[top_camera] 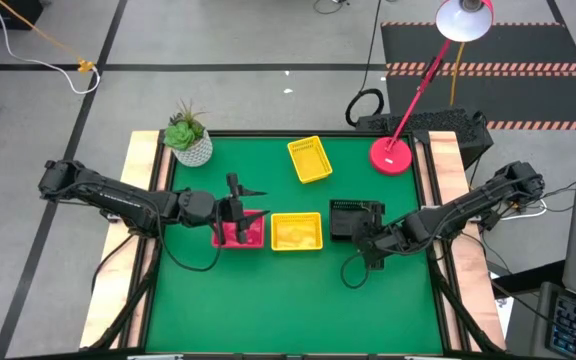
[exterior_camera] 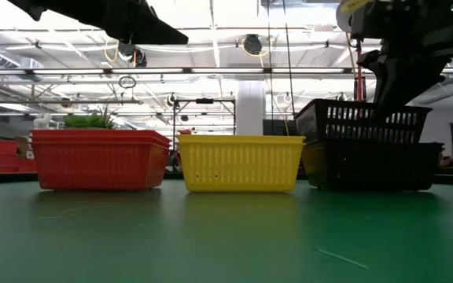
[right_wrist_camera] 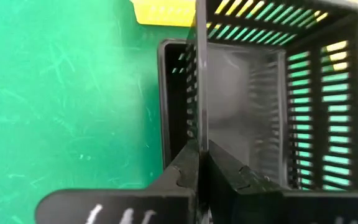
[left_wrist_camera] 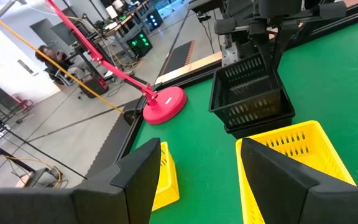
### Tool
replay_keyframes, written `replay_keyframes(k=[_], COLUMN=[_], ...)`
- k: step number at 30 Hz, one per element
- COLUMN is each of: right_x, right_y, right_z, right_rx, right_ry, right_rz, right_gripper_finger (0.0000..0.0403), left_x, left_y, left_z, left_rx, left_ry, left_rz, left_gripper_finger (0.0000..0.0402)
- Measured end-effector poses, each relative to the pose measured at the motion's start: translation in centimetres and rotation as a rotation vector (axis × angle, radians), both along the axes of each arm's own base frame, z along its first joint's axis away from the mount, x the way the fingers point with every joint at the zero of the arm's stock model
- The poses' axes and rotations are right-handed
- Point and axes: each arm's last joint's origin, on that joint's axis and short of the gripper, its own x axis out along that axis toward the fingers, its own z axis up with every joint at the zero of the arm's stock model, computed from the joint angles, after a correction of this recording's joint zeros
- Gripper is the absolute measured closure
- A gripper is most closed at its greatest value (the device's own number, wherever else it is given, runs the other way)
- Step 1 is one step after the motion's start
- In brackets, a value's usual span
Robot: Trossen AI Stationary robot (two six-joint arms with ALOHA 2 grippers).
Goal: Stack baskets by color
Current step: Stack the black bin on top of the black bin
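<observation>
A red basket point(top_camera: 251, 236) stands at the table's left, with my left gripper point(top_camera: 238, 205) open above it. A yellow basket point(top_camera: 296, 231) sits beside the red one, and a second yellow basket point(top_camera: 309, 159) lies farther back. On the right a black basket point(exterior_camera: 372, 167) rests on the table. A second black basket point(exterior_camera: 360, 122) sits tilted in its mouth. My right gripper point(right_wrist_camera: 201, 163) is shut on that upper basket. My right gripper pinches one side wall point(right_wrist_camera: 199, 118) of the upper black basket at its rim, one finger inside the basket and one outside. The fingers come slanting down from the table's right near side. The basket is tilted, its bottom inside the lower black basket.
A white plant pot point(top_camera: 190, 143) stands at the far left corner and a red lamp base point(top_camera: 392, 155) at the far right. Open green mat point(top_camera: 288, 300) lies along the near side. Wooden rails point(top_camera: 140, 180) edge the table.
</observation>
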Motion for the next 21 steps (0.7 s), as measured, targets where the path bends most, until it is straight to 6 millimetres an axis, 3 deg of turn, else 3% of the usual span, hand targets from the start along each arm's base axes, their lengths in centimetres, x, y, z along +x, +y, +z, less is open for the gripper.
replay_keyframes(k=[16, 21], right_x=[-0.19, -0.29], right_y=[0.0, -0.04], right_z=[-0.29, -0.76], right_rx=[0.026, 0.027], right_ry=[0.019, 0.019], right_rz=[-0.011, -0.011], right_gripper_finger=[0.0395, 0.0368], left_x=[0.02, 0.04], left_y=[0.59, 0.54], left_z=[-0.15, -0.15], left_rx=[-0.011, -0.015], left_ry=[0.012, 0.012], left_rz=[0.026, 0.011], left_gripper_finger=[0.0176, 0.0176])
